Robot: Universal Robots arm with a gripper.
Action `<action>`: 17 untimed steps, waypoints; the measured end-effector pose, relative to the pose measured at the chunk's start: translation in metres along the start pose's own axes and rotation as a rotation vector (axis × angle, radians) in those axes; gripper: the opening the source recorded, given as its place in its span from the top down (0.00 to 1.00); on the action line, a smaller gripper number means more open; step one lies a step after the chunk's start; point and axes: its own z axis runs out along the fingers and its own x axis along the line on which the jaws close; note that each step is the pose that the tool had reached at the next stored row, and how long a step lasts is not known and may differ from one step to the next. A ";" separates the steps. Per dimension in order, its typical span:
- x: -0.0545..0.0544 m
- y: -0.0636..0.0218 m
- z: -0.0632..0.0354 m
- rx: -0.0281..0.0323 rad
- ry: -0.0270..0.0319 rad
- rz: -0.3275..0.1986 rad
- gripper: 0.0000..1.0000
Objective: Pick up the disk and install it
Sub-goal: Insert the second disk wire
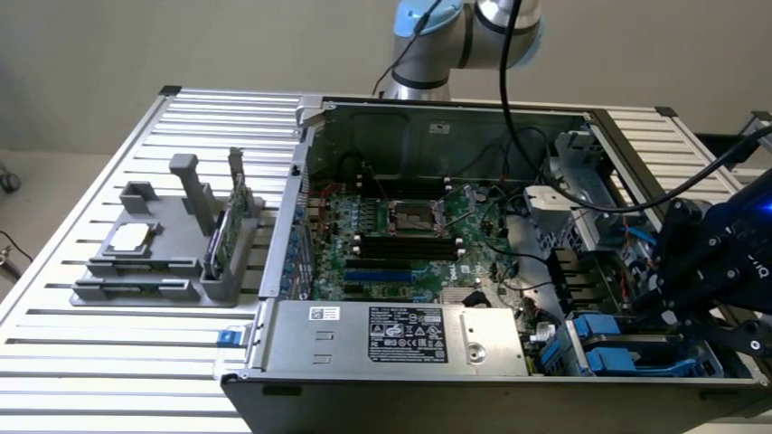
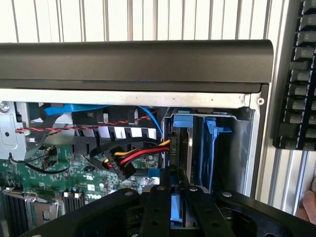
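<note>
The disk (image 2: pixel 181 143) stands on edge in the drive bay at the corner of the open computer case (image 1: pixel 399 330), its blue carrier showing at the top and between my fingers. My gripper (image 2: pixel 176 178) is over the bay, its two black fingers (image 2: pixel 159 197) shut on the disk's blue-framed edge. In the exterior view the gripper (image 1: pixel 671 312) hangs low over the blue carriers (image 1: pixel 603 351) at the case's front corner on the exterior view's right. How deep the disk sits in the bay is hidden.
Red, yellow and black power cables (image 2: pixel 129 159) lie close beside the bay, over the motherboard (image 1: pixel 404 240). A grey holder (image 1: pixel 163 258) with a square chip and a green card stands on the exterior view's left. A black keyboard (image 2: pixel 297 74) and a person's hand (image 2: pixel 308 207) lie beyond the case wall.
</note>
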 end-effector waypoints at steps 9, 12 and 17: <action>0.000 0.0003 0.0028 0.0000 0.0029 0.000 0.84; -0.001 0.0004 0.0035 0.0000 0.0033 0.000 0.84; -0.002 0.0005 0.0042 0.0000 0.0053 -0.001 0.84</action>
